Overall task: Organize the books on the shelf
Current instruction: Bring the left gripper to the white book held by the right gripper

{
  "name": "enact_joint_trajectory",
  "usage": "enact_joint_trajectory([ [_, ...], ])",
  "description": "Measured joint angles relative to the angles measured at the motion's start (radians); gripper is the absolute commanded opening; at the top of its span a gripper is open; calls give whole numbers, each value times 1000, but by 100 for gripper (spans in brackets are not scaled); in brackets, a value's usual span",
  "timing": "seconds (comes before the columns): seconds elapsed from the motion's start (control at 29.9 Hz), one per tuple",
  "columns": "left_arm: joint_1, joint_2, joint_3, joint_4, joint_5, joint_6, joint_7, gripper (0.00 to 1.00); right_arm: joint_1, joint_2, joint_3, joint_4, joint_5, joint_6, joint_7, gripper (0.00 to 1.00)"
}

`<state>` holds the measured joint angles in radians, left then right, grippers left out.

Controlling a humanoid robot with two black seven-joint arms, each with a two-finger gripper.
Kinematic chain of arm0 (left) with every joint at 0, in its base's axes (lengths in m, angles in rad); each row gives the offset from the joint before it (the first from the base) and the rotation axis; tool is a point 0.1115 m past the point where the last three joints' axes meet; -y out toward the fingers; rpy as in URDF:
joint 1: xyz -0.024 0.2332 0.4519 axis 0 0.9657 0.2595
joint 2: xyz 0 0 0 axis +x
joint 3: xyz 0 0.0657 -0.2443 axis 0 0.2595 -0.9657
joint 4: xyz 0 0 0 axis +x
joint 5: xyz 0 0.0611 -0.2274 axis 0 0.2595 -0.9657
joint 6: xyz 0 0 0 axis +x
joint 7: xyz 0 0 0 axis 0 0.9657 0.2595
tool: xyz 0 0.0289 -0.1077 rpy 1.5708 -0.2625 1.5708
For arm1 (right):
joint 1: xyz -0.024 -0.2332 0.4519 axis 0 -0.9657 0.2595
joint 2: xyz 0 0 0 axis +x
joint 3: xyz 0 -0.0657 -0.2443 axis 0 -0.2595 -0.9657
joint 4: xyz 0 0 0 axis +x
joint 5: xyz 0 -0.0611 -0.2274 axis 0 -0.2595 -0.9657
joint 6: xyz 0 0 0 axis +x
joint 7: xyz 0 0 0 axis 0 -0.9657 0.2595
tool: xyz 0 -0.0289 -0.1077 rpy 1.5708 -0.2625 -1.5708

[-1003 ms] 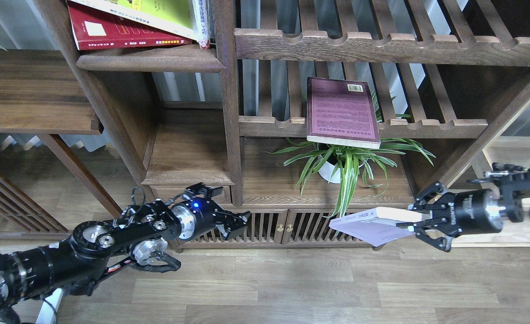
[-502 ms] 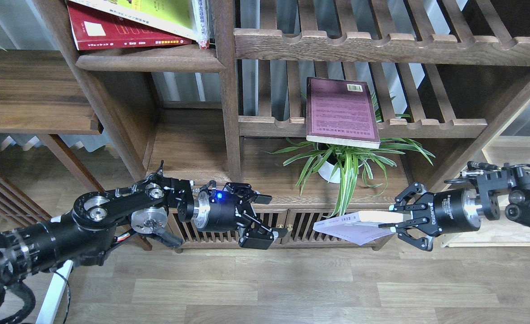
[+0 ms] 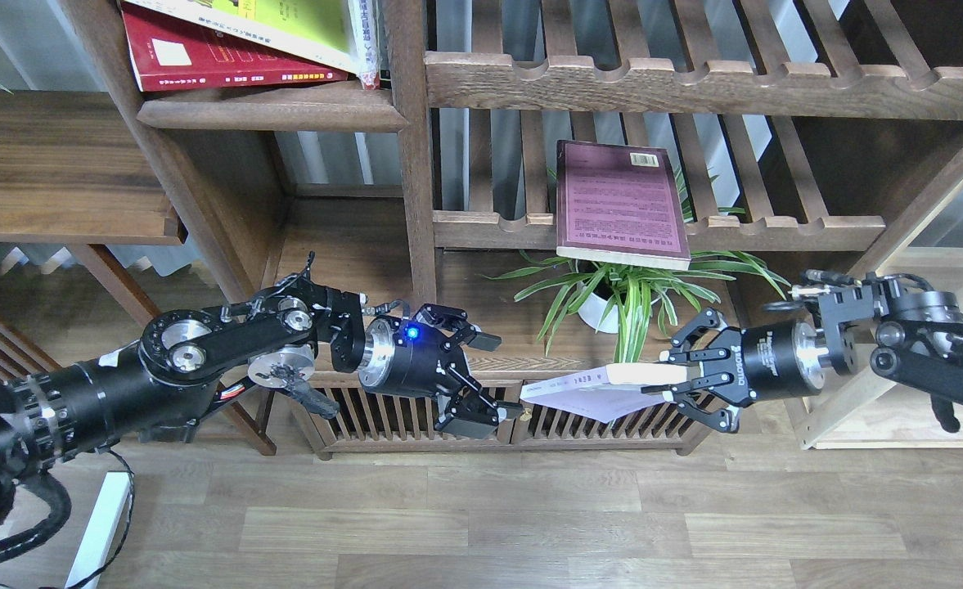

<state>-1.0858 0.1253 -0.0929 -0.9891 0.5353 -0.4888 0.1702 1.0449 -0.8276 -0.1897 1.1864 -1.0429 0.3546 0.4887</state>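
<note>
My right gripper [image 3: 668, 378] is shut on the page-edge end of a pale white-lavender book [image 3: 583, 391] and holds it tilted in the air in front of the low cabinet. My left gripper [image 3: 491, 378] is open, and its fingers face the book's free left edge, close to it. A red book [image 3: 203, 59] and a yellow-green book [image 3: 293, 20] lie slanted on the dark-brown shelf [image 3: 276, 112] at the upper left. A maroon-purple book [image 3: 620, 204] lies on a slatted rack and overhangs its front rail.
A potted spider plant [image 3: 628, 298] stands under the maroon book, just behind the held book. A low cabinet with slatted doors [image 3: 375, 417] is below both grippers. A pale light-wood unit [image 3: 882, 413] stands at the right. Wooden floor is in front.
My right gripper has carried the pale book leftward and a little up. My left gripper has moved right and up toward it, and now shows its fingers spread open.
</note>
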Motion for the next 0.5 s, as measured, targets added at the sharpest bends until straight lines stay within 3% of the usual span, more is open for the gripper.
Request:
enact_joint_trajectory([
  [0.5, -19, -43, 5, 19, 27, 0, 13, 95, 32, 34, 0, 36, 3, 5, 0, 1],
])
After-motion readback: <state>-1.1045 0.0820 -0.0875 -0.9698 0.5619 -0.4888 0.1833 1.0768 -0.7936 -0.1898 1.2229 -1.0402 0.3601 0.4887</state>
